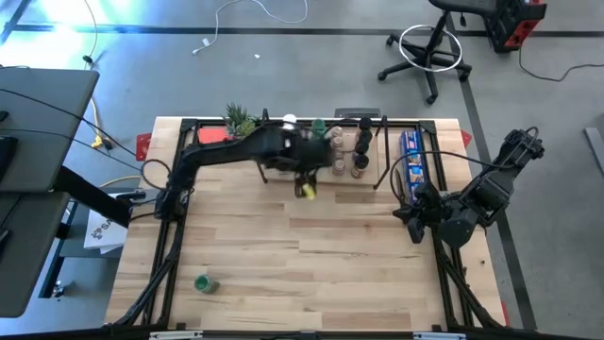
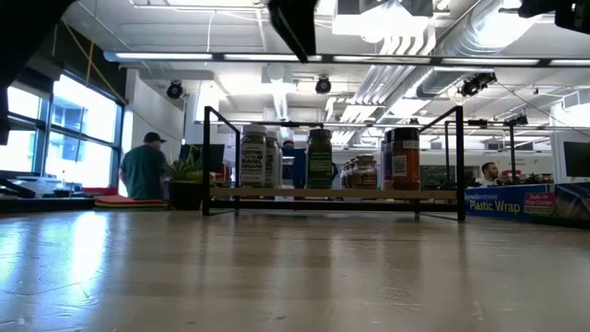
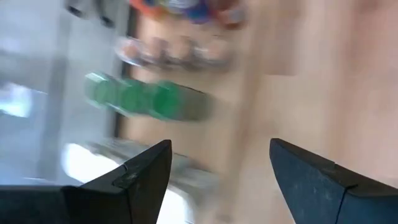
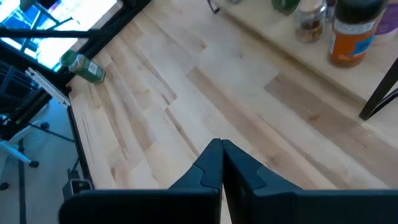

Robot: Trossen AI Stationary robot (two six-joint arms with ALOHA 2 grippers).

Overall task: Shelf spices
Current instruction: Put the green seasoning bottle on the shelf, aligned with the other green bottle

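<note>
- Wooden tabletop (image 1: pixel 311 255) runs bare in front of you; one green-topped jar (image 1: pixel 206 282) lies on its side near the front left corner.
- Your left gripper (image 1: pixel 307 184), fingers apart, hangs just before the shelf (image 2: pixel 332 194), nearer that jar than the right gripper (image 4: pixel 221 163), which is pressed together.
- Farther back, upright spices (image 2: pixel 318 159) line the shelf; the blue box (image 2: pixel 525 202) reads "Plastic Wrap".

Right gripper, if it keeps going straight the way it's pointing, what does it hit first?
Probably bare table. The right gripper, fingers shut, aims across open wood; the fallen green-capped jar lies off to one side, though depth is unclear.
</note>
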